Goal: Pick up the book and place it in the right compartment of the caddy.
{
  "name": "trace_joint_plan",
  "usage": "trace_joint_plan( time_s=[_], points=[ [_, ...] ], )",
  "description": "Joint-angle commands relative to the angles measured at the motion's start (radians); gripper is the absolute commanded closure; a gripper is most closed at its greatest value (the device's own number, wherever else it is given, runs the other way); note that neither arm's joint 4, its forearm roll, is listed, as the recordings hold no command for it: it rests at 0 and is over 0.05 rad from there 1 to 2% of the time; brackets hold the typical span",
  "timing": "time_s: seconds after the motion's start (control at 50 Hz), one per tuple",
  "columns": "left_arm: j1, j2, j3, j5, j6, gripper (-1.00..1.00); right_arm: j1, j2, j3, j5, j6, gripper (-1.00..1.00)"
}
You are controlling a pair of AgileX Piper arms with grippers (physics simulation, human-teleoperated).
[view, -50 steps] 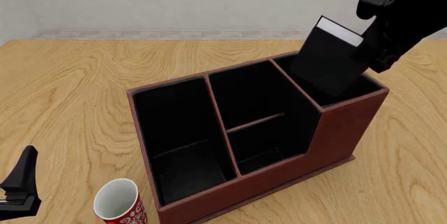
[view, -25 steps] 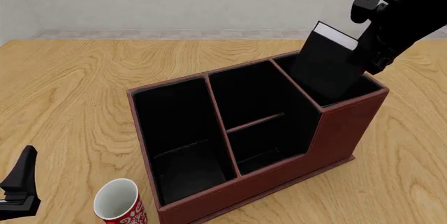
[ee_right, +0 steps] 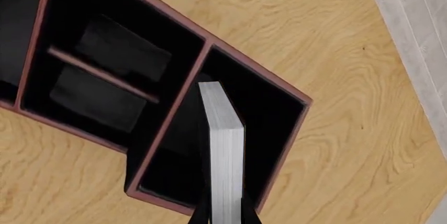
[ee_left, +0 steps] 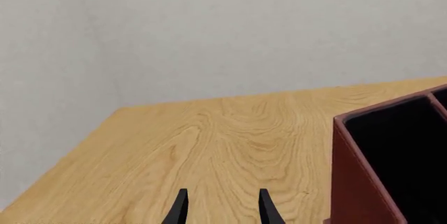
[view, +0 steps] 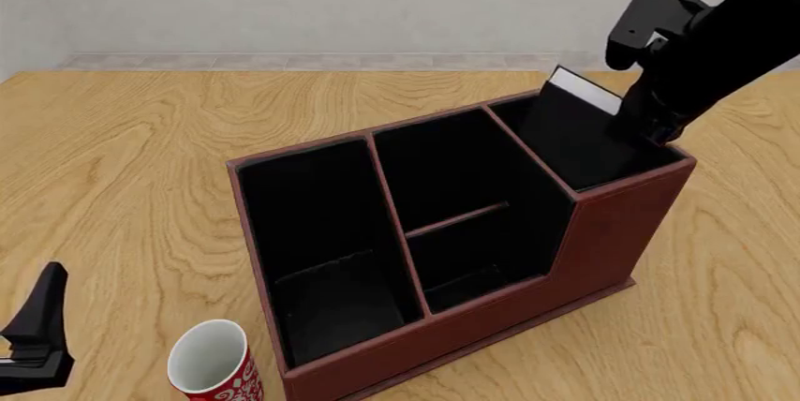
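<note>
The black book (view: 569,116) with a white page block stands tilted, its lower part inside the right compartment (view: 631,179) of the reddish-brown caddy (view: 500,313). My right gripper (view: 634,123) is shut on the book's upper edge, just above the compartment's rim. In the right wrist view the book (ee_right: 225,145) points edge-on into the right compartment (ee_right: 276,124), with my right gripper (ee_right: 223,216) clamped on both covers. My left gripper (view: 48,290) is low at the near left, open and empty; it also shows in the left wrist view (ee_left: 222,211).
A red-and-white cup (view: 213,362) stands by the caddy's near left corner, close to my left gripper. The caddy's middle section has a crossbar (view: 456,219). The caddy's left end wall (ee_left: 359,182) is to the right of my left gripper.
My right gripper has moved down and a little left with the book. The book has sunk deeper into the right compartment. The left arm has not moved.
</note>
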Motion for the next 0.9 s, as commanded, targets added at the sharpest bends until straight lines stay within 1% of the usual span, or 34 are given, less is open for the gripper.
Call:
trace_joint_plan(
  time_s=[0.02,0.2,0.46,0.68,0.82,0.9],
  points=[
    [0.004,0.0,0.006,-0.002,0.001,-1.0,0.005,0.007,0.027,-0.038,0.029,1.0],
    [0.004,0.0,0.009,-0.004,0.001,-1.0,0.009,0.013,0.045,-0.054,0.042,1.0],
    [0.004,0.0,0.011,-0.004,0.002,-1.0,0.006,0.01,0.072,-0.071,0.037,1.0],
    [0.003,0.0,0.003,0.002,0.003,-1.0,0.009,0.011,0.093,-0.083,0.05,1.0],
    [0.003,0.0,0.001,0.004,0.005,-1.0,0.01,0.009,0.088,-0.081,0.046,1.0],
    [0.002,0.0,-0.002,0.005,0.004,-1.0,0.001,0.006,0.087,-0.082,0.034,1.0]
  ],
)
